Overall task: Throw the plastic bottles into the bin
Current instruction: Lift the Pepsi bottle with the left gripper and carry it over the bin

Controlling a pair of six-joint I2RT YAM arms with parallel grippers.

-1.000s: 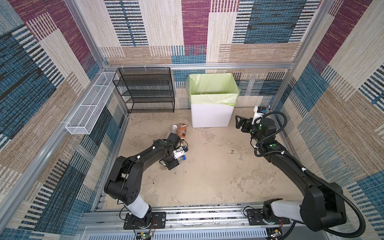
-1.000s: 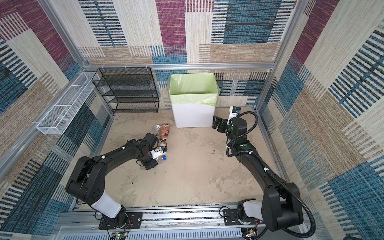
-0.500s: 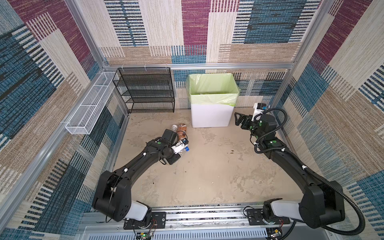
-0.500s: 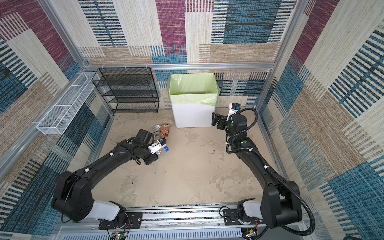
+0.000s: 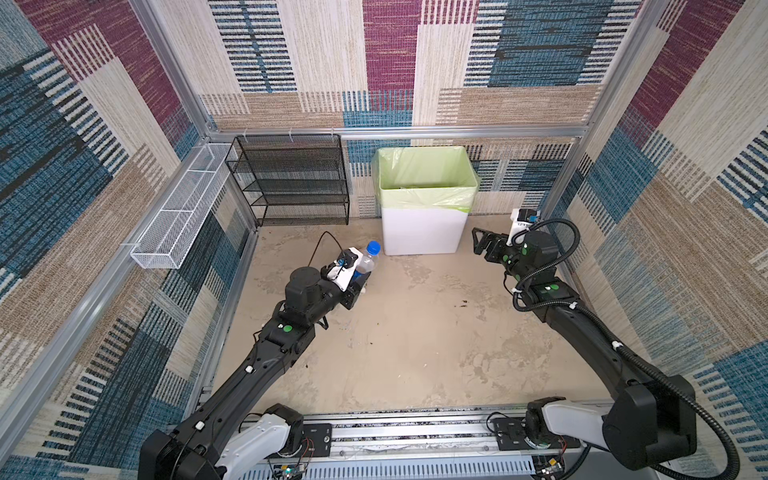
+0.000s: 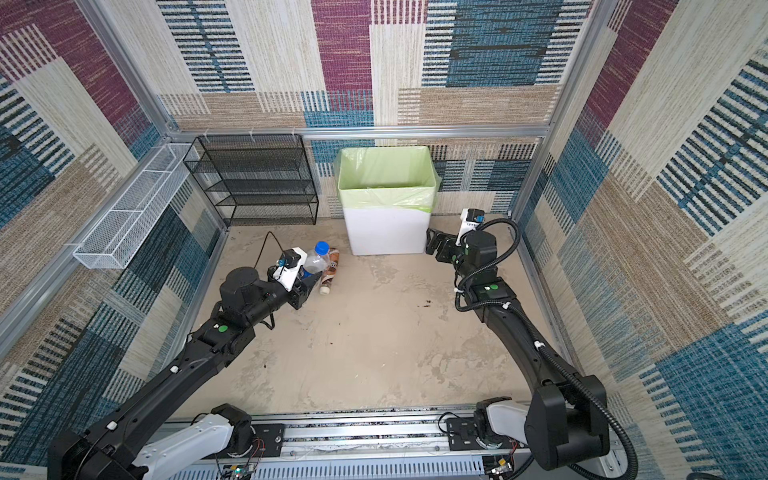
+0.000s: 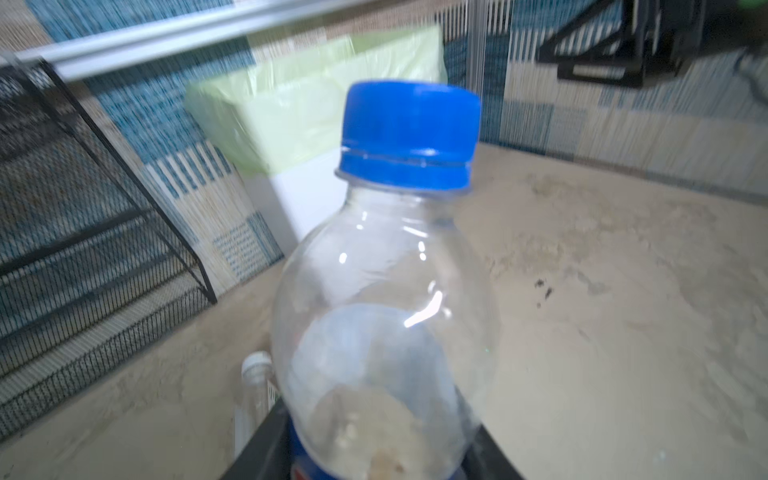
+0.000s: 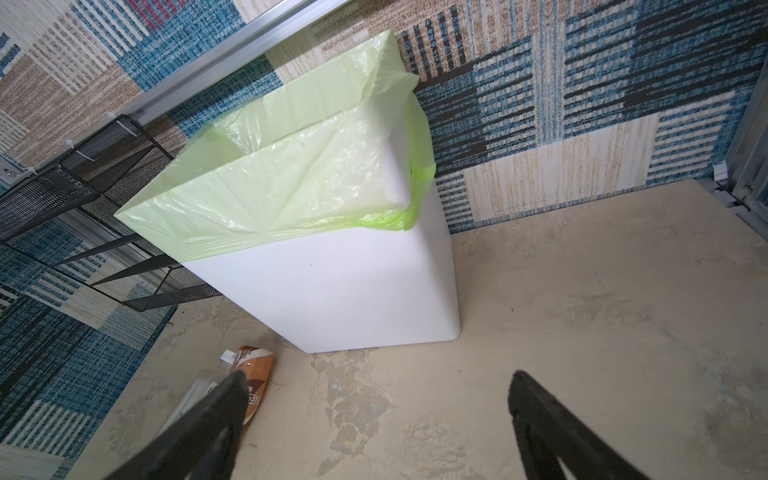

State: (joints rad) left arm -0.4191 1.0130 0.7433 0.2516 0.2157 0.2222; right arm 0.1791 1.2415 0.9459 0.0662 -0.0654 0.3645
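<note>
My left gripper [image 5: 358, 279] is shut on a clear plastic bottle with a blue cap [image 5: 368, 258], held above the floor with the cap pointing at the bin [image 5: 419, 232]. The left wrist view shows this bottle [image 7: 386, 291] large, with black fingers [image 7: 266, 451] on both sides of its base. A brown-labelled bottle [image 6: 331, 269] lies on the floor beside it, left of the white, green-bagged bin [image 6: 386, 232]. A clear bottle with a white cap [image 7: 253, 382] lies there too. My right gripper [image 5: 478, 243] hangs open and empty to the right of the bin [image 8: 332, 299].
A black mesh shelf rack [image 5: 291, 183] stands against the back wall left of the bin. A long white wire basket [image 5: 183, 216] hangs on the left wall. Carpeted walls with aluminium rails close in the stained beige floor [image 5: 415, 332].
My left gripper closed on the blue-capped bottle and raised it off the floor toward the bin as the arm stretched out. The right gripper edged slightly toward the back wall, still open.
</note>
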